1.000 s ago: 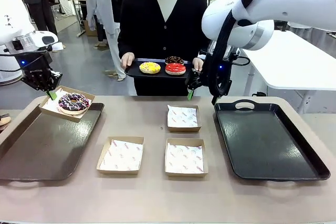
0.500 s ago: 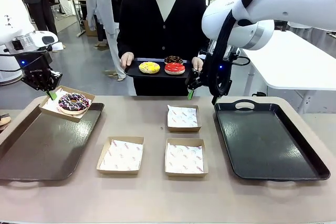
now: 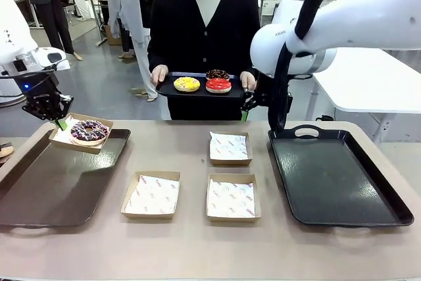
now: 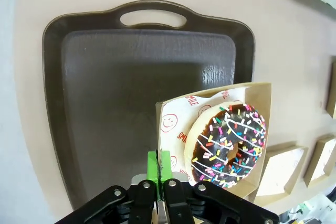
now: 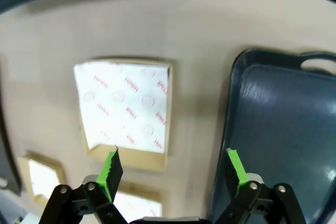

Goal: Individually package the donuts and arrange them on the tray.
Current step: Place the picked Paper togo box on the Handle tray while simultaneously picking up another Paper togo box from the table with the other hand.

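Note:
My left gripper [image 3: 61, 122] is shut on the side wall of a brown cardboard box [image 3: 100, 144]. The box holds the chocolate donut with sprinkles [image 3: 89, 129] and hangs over the far end of the brown tray [image 3: 59, 182]. The left wrist view shows the same gripper [image 4: 158, 169], box [image 4: 261, 103], donut [image 4: 229, 145] and tray [image 4: 105, 103]. A person holds a small black tray [image 3: 168, 90] with a yellow donut [image 3: 187, 83], a red donut [image 3: 218, 85] and a dark donut [image 3: 217, 74]. My right gripper [image 3: 253, 111] [image 5: 173, 167] hangs open just below it, above an empty lined box [image 5: 125, 106].
Three empty lined boxes stand mid-table: one at the back [image 3: 230, 147], one front left [image 3: 152, 194], one front right [image 3: 233, 196]. A large black tray [image 3: 335, 176] [image 5: 283, 129] lies on the right. Other people stand far behind.
My left arm has drawn back slightly to the left with the boxed donut. The right arm has swung, and its gripper has shifted a little to the right below the person's tray.

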`<control>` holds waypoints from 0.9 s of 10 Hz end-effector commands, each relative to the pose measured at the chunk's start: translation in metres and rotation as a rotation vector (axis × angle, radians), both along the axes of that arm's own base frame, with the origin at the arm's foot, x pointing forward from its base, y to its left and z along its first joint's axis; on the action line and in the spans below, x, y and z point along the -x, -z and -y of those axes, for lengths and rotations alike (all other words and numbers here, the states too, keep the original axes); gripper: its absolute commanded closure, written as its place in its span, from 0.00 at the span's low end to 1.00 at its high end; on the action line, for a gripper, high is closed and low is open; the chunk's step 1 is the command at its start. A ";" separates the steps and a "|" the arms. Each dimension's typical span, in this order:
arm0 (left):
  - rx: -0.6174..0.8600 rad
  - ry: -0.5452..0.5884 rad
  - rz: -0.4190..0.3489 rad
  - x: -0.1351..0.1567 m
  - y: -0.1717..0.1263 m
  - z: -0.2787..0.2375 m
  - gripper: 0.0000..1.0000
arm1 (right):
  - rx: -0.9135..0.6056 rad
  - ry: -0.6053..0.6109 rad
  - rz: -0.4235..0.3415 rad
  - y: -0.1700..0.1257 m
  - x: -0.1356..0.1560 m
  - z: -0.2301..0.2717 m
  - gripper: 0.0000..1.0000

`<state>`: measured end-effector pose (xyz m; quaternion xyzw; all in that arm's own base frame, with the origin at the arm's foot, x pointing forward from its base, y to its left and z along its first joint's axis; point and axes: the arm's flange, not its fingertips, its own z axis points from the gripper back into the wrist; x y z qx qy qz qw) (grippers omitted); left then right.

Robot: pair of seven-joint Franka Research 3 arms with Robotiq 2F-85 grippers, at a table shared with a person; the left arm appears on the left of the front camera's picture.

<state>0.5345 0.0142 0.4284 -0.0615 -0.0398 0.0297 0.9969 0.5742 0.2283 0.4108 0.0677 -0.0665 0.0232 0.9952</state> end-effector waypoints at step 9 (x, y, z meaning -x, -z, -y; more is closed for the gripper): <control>0.057 0.007 -0.018 -0.030 0.031 -0.002 0.99 | 0.046 0.042 -0.038 0.068 -0.004 -0.023 0.00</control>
